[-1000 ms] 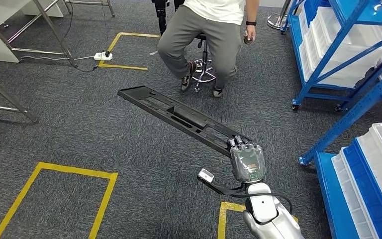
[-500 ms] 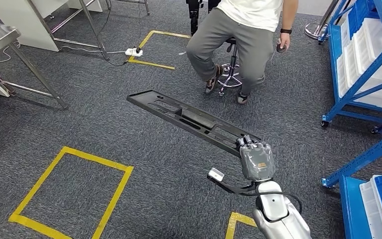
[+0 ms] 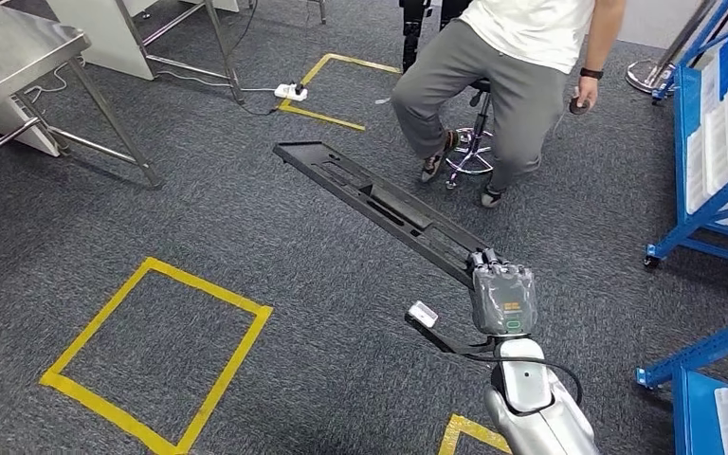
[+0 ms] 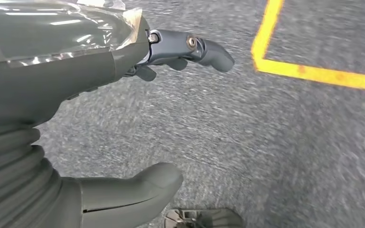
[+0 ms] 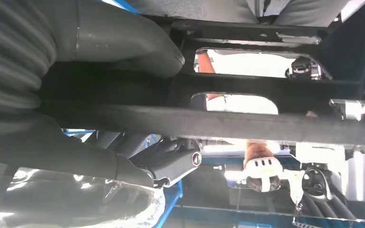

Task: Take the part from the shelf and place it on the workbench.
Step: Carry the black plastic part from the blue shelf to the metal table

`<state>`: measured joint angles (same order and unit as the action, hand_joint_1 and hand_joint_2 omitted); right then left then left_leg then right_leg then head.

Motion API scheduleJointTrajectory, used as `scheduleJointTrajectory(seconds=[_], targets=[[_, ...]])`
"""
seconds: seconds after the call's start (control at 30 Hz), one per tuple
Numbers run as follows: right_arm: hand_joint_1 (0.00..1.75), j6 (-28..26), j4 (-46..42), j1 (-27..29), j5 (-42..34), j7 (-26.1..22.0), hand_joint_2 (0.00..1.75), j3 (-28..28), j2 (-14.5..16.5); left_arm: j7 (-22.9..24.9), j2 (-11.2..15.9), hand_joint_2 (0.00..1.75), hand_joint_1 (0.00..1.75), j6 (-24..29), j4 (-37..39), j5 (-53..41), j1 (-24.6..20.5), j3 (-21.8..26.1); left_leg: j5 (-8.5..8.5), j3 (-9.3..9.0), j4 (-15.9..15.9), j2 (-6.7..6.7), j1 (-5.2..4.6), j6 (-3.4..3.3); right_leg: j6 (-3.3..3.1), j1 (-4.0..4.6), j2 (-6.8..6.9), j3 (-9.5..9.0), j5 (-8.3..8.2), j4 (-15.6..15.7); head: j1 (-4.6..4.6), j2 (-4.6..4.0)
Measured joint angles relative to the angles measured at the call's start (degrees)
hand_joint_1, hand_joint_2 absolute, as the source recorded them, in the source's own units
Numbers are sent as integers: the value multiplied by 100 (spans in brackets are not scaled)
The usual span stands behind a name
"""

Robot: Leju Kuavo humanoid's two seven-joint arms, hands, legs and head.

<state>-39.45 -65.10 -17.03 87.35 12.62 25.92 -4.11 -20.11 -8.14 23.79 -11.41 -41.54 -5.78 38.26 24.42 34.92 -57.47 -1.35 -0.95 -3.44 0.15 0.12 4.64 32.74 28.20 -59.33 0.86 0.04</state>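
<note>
Head view: right hand [image 3: 502, 296] grips part [image 3: 379, 204]; left wrist view: left hand [image 4: 76, 95] empty, fingers apart.

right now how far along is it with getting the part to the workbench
Done: the long black part is off the shelf; the right hand grips one end and the rest juts out above the carpet. In hand: the carry, with a seated person just beyond the part's far end. Left: reaching the steel workbench at far left and setting the part on it. The left hand holds nothing.
</note>
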Motion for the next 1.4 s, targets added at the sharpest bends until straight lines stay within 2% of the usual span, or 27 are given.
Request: scheduleJointTrajectory(seconds=[0.03,0.1,0.17,0.2,0.23,0.3,0.33,0.37,0.4,0.47,0.53,0.6,0.67,0.7,0.73,0.77,0.83,0.9,0.97,1.03,1.1,1.17,1.2,1.23,1.3,1.33,1.4], targets=[[175,1,-8,-6,1,15,175,3,-16,5,-3,175,0,5,-1,-4,-2,2,-44,-48,74,53,22,-20,-3,0,-126,73,87,-171,-6,0],[175,2,-9,-7,2,30,175,13,-56,11,-14,175,0,11,-2,-16,-19,5,-88,-90,138,166,47,-46,-27,-36,-373,391,370,-827,-23,0],[175,3,-1,3,1,47,175,23,-88,14,-26,175,0,8,-2,-22,-26,5,-89,-88,133,308,53,-47,11,-82,-427,704,548,-1423,-37,0],[175,3,3,8,1,54,175,28,-98,19,-33,175,0,8,-1,-22,-19,6,-85,-89,125,385,61,-37,69,-108,-433,738,512,-1452,-38,0],[175,3,5,10,0,64,175,32,-108,24,-37,175,0,8,-1,-22,-12,7,-76,-90,107,463,75,-18,147,-137,-445,656,382,-1246,-39,0],[175,2,9,5,-1,108,175,46,-128,32,-40,175,0,8,-1,-22,-6,10,-29,-68,23,609,102,59,293,-199,-568,305,48,-475,-51,0],[175,1,12,-3,0,143,175,57,-138,32,-39,175,0,9,-1,-22,-8,14,1,-37,-35,667,107,106,307,-214,-624,165,-58,-180,-66,0],[175,-1,14,-12,1,180,175,72,-144,31,-37,175,0,12,-1,-22,-8,19,20,0,-79,712,107,148,286,-215,-664,93,-104,-24,-70,0],[175,-3,17,-23,1,213,175,86,-146,29,-34,175,0,16,-1,-22,-3,27,26,35,-102,745,106,182,235,-197,-662,87,-101,-5,-67,0],[175,-6,16,-42,1,257,175,115,-148,24,-32,175,0,23,0,-22,19,41,24,77,-118,767,131,222,150,-191,-581,85,-122,4,-49,0],[175,-7,15,-60,1,280,175,134,-156,16,-28,175,0,30,0,-22,32,48,159,180,-337,559,143,266,73,-196,-500,67,-127,18,-22,0],[175,-7,15,-65,2,294,175,145,-166,7,-28,175,0,36,0,-23,20,49,478,496,-966,272,148,307,0,-167,-405,49,-113,24,9,-1],[175,-7,16,-65,2,314,175,156,-172,1,-33,175,0,36,0,-34,12,50,712,864,-1620,173,160,320,-41,-130,-292,45,-94,23,17,-1],[175,-7,16,-64,2,325,175,164,-174,1,-37,175,0,36,0,-42,15,51,692,939,-1721,158,160,314,-53,-117,-234,40,-85,23,19,0],[175,-7,16,-64,2,334,175,174,-175,1,-39,175,0,37,0,-48,18,52,564,889,-1586,145,157,294,-64,-104,-178,32,-75,23,18,0],[175,-7,16,-65,2,338,175,183,-175,1,-40,175,0,38,0,-51,18,54,366,725,-1251,104,148,259,-70,-94,-125,17,-64,24,19,0],[175,-7,15,-70,2,345,175,196,-174,1,-36,175,0,40,-1,-54,1,58,66,327,-486,-112,91,163,-58,-65,-28,-11,-37,31,12,0],[175,-7,14,-80,2,363,175,203,-179,-1,-30,175,0,43,-2,-56,-20,62,15,174,-176,-237,25,97,-16,-55,63,-27,-14,42,8,0],[175,-7,13,-88,2,388,175,221,-180,-1,-26,175,0,40,-2,-57,-17,67,-8,144,-113,-129,8,54,36,-53,141,-53,1,67,12,0],[175,-8,13,-102,2,399,175,242,-190,-1,-31,175,0,29,-2,-56,-8,73,-76,40,28,-10,35,9,62,-50,-33,-33,73,-45,-5,0],[175,-9,24,-111,2,399,175,259,-213,-3,-41,175,0,22,-2,-55,-29,75,-122,-28,116,115,59,-17,29,-72,-321,217,305,-577,-33,0],[175,-9,44,-105,2,399,175,275,-233,-4,-49,175,0,20,-2,-55,-47,75,-126,-30,119,270,65,-26,18,-97,-413,613,553,-1301,-50,0],[175,-9,54,-101,2,400,175,284,-241,-4,-54,175,0,20,-2,-55,-43,75,-123,-33,116,354,67,-23,52,-109,-420,727,573,-1468,-56,0],[175,-9,59,-98,2,400,175,292,-247,-4,-57,175,0,19,-2,-55,-34,75,-118,-36,108,438,73,-15,109,-123,-427,730,494,-1406,-59,0],[175,-9,63,-99,2,399,175,309,-260,-4,-62,175,0,17,-2,-55,-20,75,-90,-31,58,596,95,30,249,-171,-528,438,143,-687,-68,0],[175,-9,67,-104,2,399,175,318,-266,-4,-61,175,0,17,-2,-55,-19,76,-63,-8,7,667,94,70,280,-185,-610,268,-8,-323,-84,0],[175,-9,75,-117,2,398,175,334,-265,-4,-56,175,0,20,-2,-56,-15,77,-24,53,-72,768,85,143,232,-186,-710,100,-141,33,-96,0]])
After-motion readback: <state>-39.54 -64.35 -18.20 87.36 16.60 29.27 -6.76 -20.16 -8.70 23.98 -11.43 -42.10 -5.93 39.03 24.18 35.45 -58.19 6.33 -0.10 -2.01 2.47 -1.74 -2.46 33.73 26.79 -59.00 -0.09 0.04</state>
